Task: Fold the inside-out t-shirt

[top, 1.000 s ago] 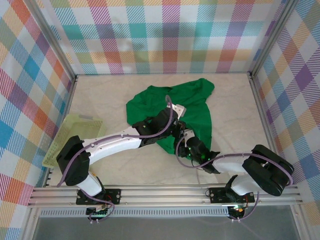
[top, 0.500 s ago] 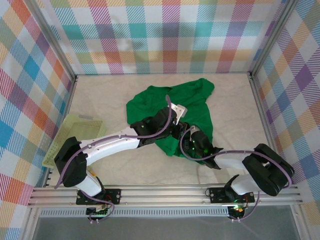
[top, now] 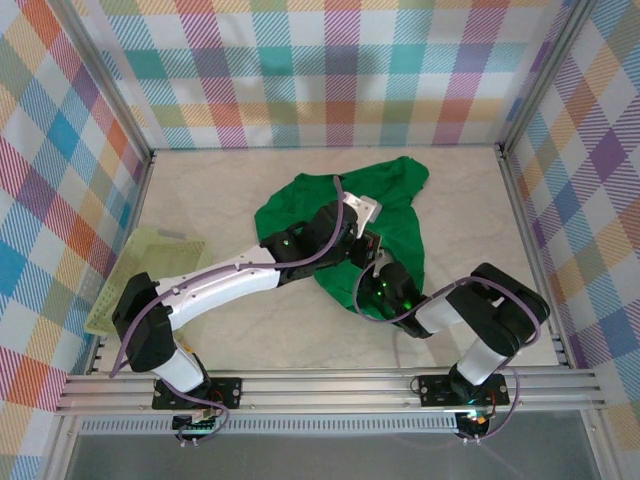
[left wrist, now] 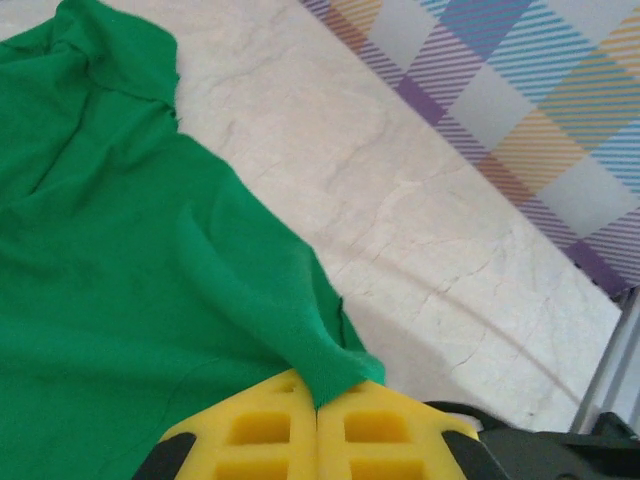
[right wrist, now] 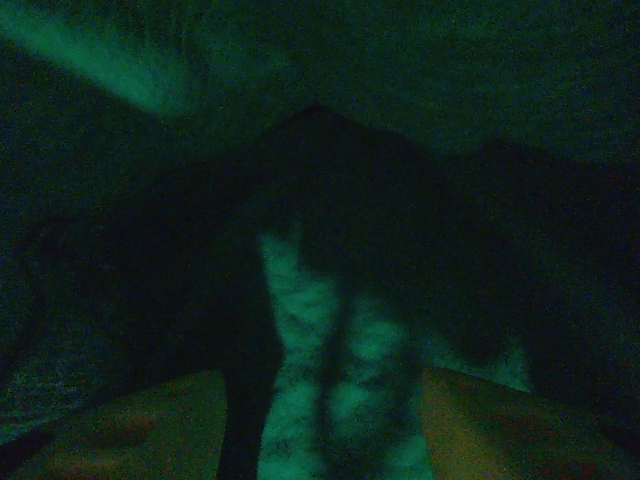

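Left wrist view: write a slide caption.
Left gripper pinches a fold of the green t-shirt over the pale table, plaid wall beyond.

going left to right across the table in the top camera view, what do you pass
pale green mesh basket → green t-shirt → right arm's elbow

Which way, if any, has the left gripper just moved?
Yes: the left gripper went up, away from the table.
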{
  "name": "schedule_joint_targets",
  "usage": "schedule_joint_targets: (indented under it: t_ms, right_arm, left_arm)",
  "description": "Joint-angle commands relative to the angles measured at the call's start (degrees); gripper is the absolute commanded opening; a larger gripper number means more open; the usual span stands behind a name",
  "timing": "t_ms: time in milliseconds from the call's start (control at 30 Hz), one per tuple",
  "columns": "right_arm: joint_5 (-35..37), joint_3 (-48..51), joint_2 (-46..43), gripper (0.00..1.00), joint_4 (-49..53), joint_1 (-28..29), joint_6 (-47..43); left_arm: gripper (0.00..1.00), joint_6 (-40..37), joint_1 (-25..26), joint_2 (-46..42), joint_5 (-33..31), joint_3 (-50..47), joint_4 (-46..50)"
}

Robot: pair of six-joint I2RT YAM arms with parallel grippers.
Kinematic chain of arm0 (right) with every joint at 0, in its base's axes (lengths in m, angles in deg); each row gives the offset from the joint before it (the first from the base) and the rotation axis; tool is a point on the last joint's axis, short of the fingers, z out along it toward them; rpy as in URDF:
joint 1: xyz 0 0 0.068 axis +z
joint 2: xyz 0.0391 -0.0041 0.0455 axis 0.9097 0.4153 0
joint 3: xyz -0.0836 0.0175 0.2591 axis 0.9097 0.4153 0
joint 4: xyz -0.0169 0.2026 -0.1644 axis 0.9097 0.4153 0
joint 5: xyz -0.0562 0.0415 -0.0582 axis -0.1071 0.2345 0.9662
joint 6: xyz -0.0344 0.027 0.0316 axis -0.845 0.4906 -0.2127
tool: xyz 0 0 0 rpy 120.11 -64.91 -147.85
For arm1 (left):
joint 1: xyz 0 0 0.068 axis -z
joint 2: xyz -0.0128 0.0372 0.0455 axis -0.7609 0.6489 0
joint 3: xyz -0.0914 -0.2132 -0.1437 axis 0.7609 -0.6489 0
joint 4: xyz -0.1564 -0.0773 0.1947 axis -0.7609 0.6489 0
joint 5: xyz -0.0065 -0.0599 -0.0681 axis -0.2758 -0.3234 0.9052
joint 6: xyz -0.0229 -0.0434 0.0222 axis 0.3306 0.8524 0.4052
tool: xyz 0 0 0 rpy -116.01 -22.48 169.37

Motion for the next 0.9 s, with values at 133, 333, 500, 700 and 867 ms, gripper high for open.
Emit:
schedule_joint_targets:
  t_ms: [133,333,500,700,867]
  right_arm:
    - [3.95,-6.2,2.35,0.58,-2.97,-1.38,-4.43]
    - [-5.71,-10.23,3.85,0.58,2.72,-6.83,1.99]
    - [-5.7,-13.79,7.27,0.59,2.76,-6.87,1.87]
    - [-3.41,-18.92,9.77,0.7,5.27,-6.99,-0.29]
    - [-8.59,-20.78,11.14,0.73,5.82,-8.24,2.4]
  left_arm:
    - [0.0,-0.02,-0.24,-1.71,3.06,3.22,0.69]
    - [0.0,-1.36,-0.22,-4.66,1.76,2.24,1.96]
    - [0.0,-0.32,-0.02,-4.7,7.01,3.63,0.69]
    - [0.0,-0.3,1.22,-4.07,8.24,8.41,1.39]
    - [0.0,-1.62,1.4,-4.95,7.4,10.56,2.13]
